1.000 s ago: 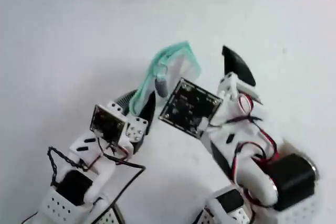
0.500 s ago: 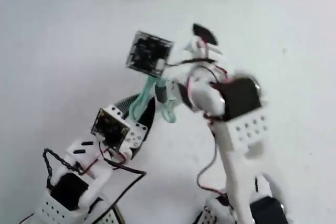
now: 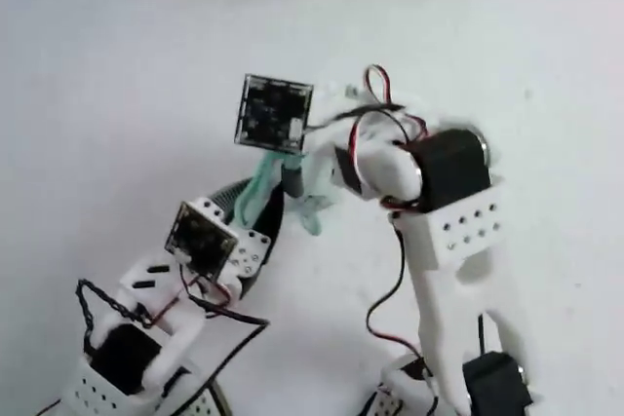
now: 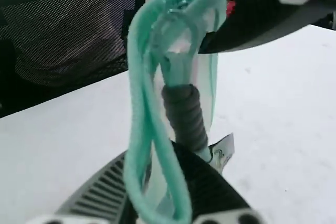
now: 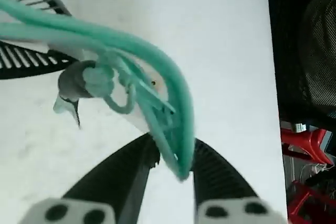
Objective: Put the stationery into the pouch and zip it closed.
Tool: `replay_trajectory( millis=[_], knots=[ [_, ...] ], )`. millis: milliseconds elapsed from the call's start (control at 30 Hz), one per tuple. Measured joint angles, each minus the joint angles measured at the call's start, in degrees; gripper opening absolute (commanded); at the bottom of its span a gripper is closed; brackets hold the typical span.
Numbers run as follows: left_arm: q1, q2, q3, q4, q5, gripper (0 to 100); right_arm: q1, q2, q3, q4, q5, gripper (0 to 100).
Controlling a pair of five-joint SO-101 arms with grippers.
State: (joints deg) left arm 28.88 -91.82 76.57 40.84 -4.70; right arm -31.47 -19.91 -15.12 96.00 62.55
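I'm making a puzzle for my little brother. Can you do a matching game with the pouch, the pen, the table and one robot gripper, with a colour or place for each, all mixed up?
Things:
1 pouch
2 grey pen
3 table
4 right gripper

Matches:
A white all over
B inside the pouch
C teal rim, clear sides
D black fingers on either side of the pouch's rim

Pairs: 1-C, 2-B, 3-A, 4-D

White table [image 3: 107, 75], plain flat top.
Left arm's base [image 3: 97, 389] and right arm's base [image 3: 414, 397] stand at its near edge, well apart.
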Motion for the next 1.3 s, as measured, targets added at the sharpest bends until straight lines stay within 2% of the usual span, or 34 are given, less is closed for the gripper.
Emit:
replay_trajectory(
  millis=[167,233,333,400,533,833,1000,1167,1300],
  knots=[
    [-0.79,0.00,-0.88,0.79,0.09,23,-0.18,-3.69,3.43,0.62,-1.14,1.9],
    [-3.08,0.00,-1.85,2.64,2.64,27,-0.35,-5.45,4.75,0.79,-2.55,1.9],
    [-7.82,0.97,-5.10,6.95,10.99,27,-0.62,-8.70,7.38,1.05,-3.96,1.9],
    [-10.55,1.05,-8.09,10.73,13.10,27,-0.70,-11.25,9.67,1.14,-4.31,1.9],
    [-12.13,1.05,-13.01,16.53,13.01,27,-0.97,-17.14,15.47,1.05,-4.57,1.9],
    [-12.04,0.97,-13.27,17.41,11.43,27,-7.47,-27.87,24.53,0.97,-12.22,1.9],
    [-12.04,0.09,-13.80,17.41,8.26,23,-12.48,-30.86,25.14,1.05,-18.46,1.9],
    [-8.26,0.00,-14.51,18.20,0.97,1,-13.54,-31.30,26.64,-0.88,-20.66,1.9],
    [-5.01,0.00,-14.51,20.22,-5.36,2,-13.80,-32.44,28.13,-2.90,-20.66,2.0]
  ],
)
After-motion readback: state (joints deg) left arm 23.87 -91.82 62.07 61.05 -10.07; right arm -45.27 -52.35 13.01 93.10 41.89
